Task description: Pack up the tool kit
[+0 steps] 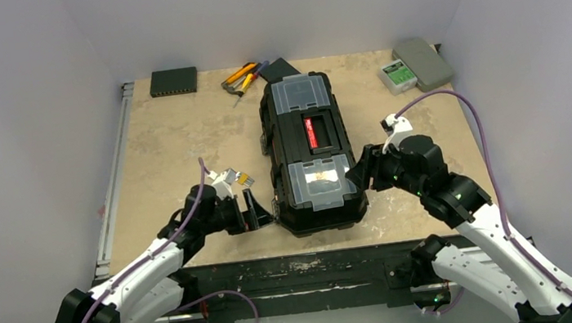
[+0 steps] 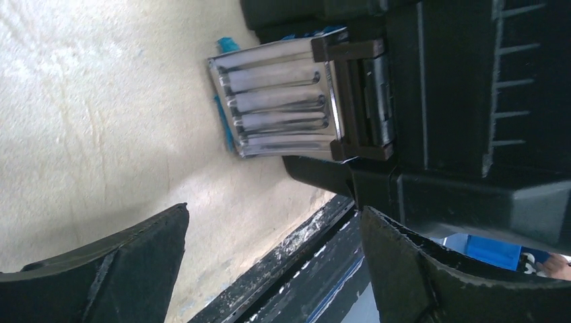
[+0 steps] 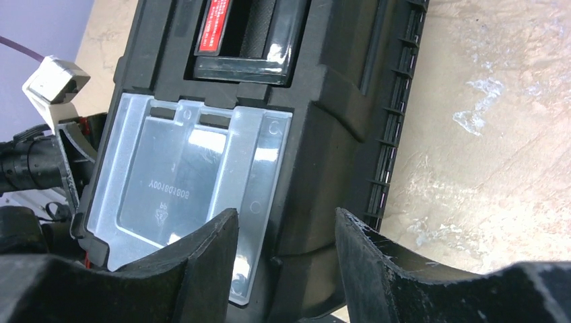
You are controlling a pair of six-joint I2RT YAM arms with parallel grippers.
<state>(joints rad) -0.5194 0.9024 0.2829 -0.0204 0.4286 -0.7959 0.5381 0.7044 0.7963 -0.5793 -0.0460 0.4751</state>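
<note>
Right hand (image 3: 286, 225) beside red-labelled toolbox (image 3: 323, 87)

Toolbox (image 1: 311, 154) lengthwise in the middle of my table (image 1: 173, 142), my left claw (image 1: 262, 211) at its near left corner, my right claw (image 1: 356, 176) beside its near right side, hand tools (image 1: 244, 78) just behind it, flat box (image 1: 173, 80) far left, small case (image 1: 411, 68) far right.

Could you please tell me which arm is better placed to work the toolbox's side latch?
Left. The open left gripper faces the silver latch on the toolbox; the right gripper sits across the box, near a clear compartment lid.
</note>
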